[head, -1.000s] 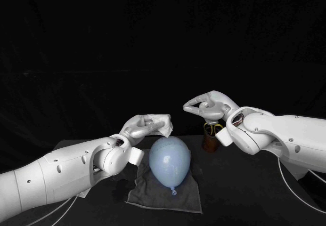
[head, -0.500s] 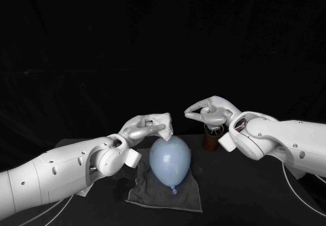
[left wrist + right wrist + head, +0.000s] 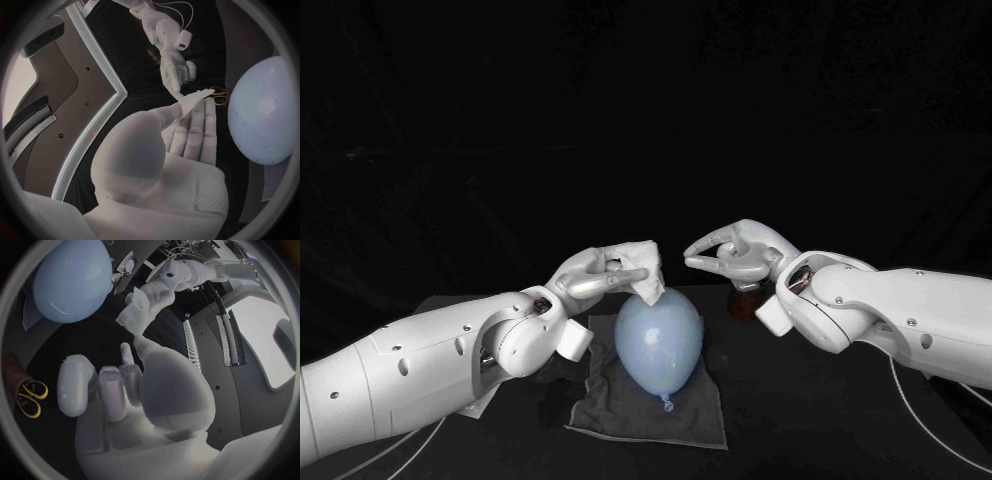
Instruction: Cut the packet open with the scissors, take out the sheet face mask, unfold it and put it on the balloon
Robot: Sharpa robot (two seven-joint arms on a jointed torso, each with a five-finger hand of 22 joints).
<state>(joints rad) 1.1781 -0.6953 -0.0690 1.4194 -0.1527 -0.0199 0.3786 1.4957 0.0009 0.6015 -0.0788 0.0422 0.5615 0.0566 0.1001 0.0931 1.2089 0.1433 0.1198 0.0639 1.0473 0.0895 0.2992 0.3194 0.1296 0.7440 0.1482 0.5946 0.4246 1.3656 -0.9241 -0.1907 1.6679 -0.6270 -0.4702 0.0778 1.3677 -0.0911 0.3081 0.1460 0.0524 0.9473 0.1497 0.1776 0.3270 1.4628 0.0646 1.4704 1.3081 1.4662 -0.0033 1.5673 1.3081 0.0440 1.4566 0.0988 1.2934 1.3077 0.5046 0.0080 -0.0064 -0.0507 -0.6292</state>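
White sheet mask (image 3: pixel 643 258) sits clamped in the fingers (image 3: pixel 625 275) of your left hand (image 3: pixel 596 272), bunched just above the far end of the pale blue balloon (image 3: pixel 658 340). Your right hand (image 3: pixel 733 255) hovers just beside the mask, fingers curved but apart, empty. The balloon lies on a grey cloth (image 3: pixel 625 412) on the worktop (image 3: pixel 805 420).

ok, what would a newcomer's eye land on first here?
The pale blue balloon, lying on a grey cloth in the middle of the table. Just above its far end, the left robot hand holds the white face mask. The right robot hand is close beside it, holding nothing.
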